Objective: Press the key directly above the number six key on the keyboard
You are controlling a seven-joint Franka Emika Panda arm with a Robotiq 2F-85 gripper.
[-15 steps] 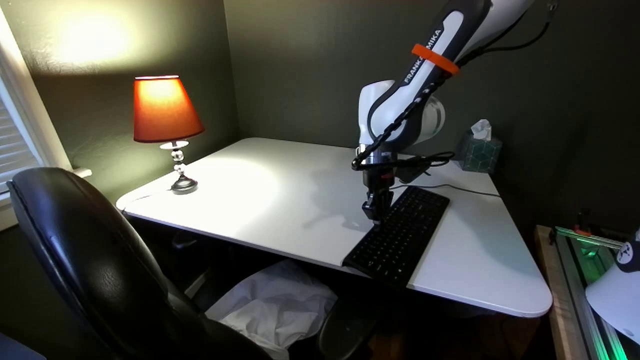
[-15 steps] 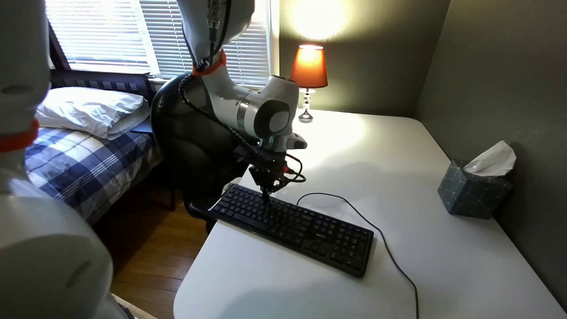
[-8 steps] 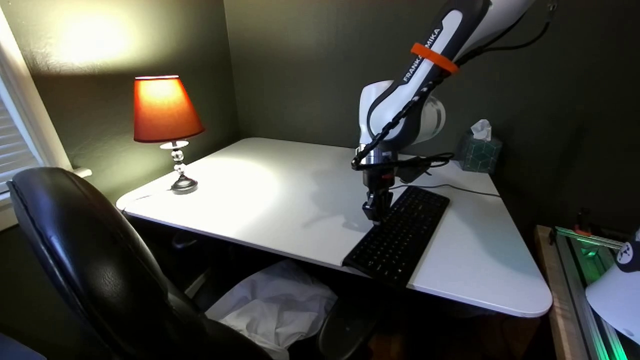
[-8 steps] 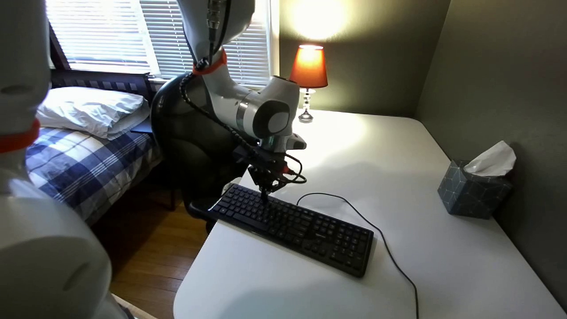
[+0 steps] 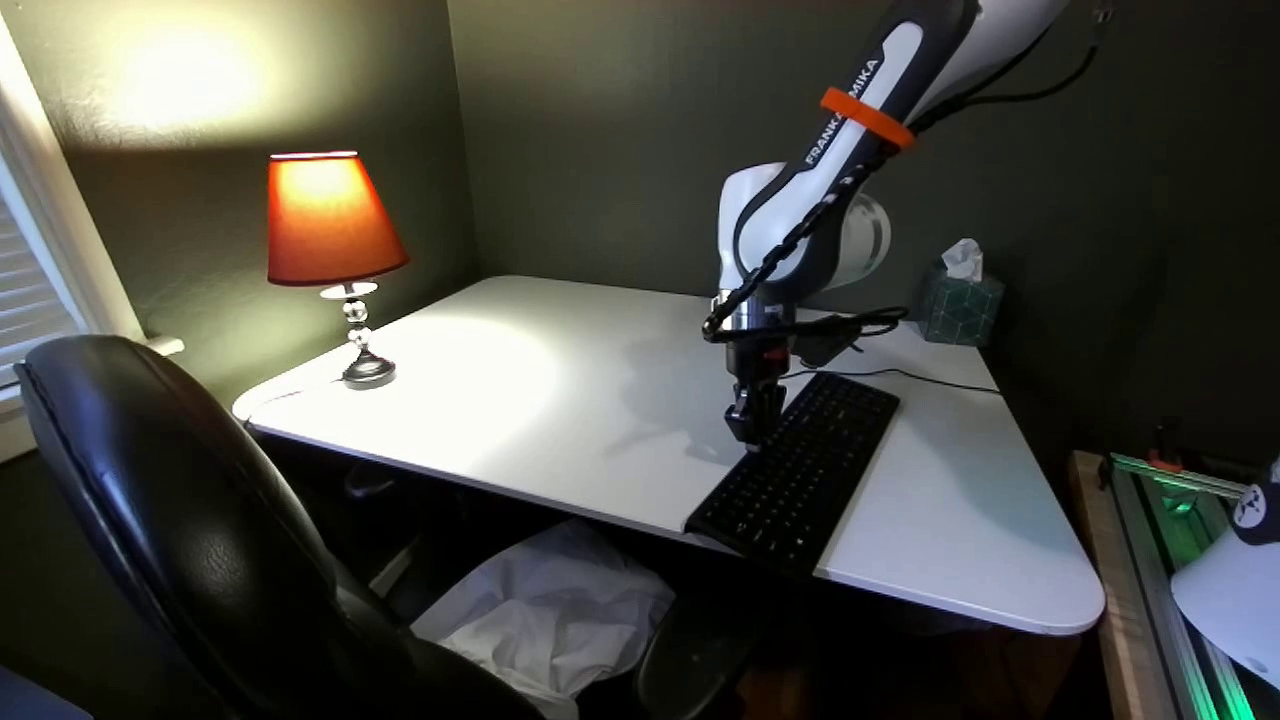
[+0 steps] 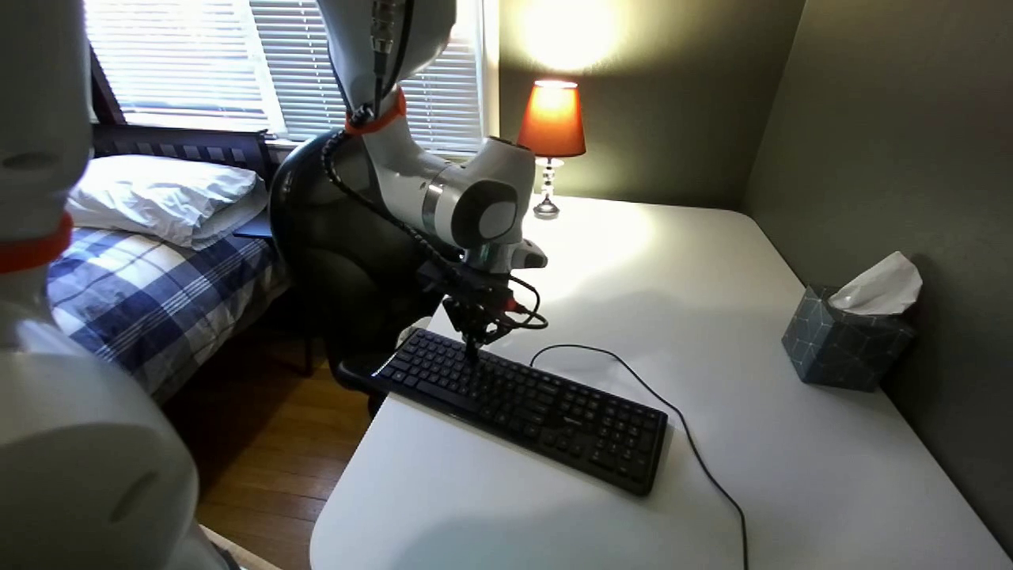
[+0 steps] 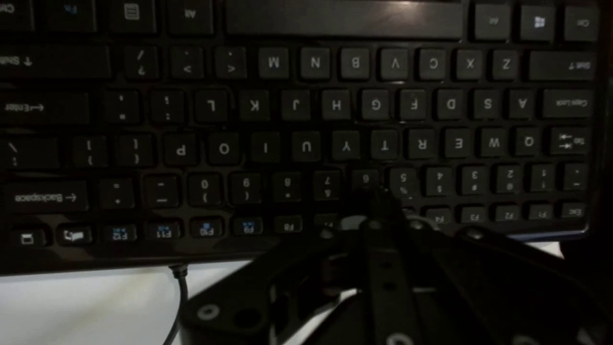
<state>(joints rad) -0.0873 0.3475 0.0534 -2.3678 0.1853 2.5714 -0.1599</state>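
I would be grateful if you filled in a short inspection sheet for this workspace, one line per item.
Surface: white desk with rounded corners.
Job's things: long, flat, black rectangular keyboard, one short end at the desk's edge; its number six key shows, the key directly above it is hidden in the wrist view.
Clutter: dark, line-patterned tissue box, white tissue sticking out; lit orange-shaded table lamp.
Gripper: black two-finger gripper, shut, reaching the number six key in the wrist view; contact cannot be told.
Cables: thin black keyboard cable; black braided cable along the white robot arm.
Surroundings: black leather office chair; blue-and-white plaid-covered bed; white window blinds.
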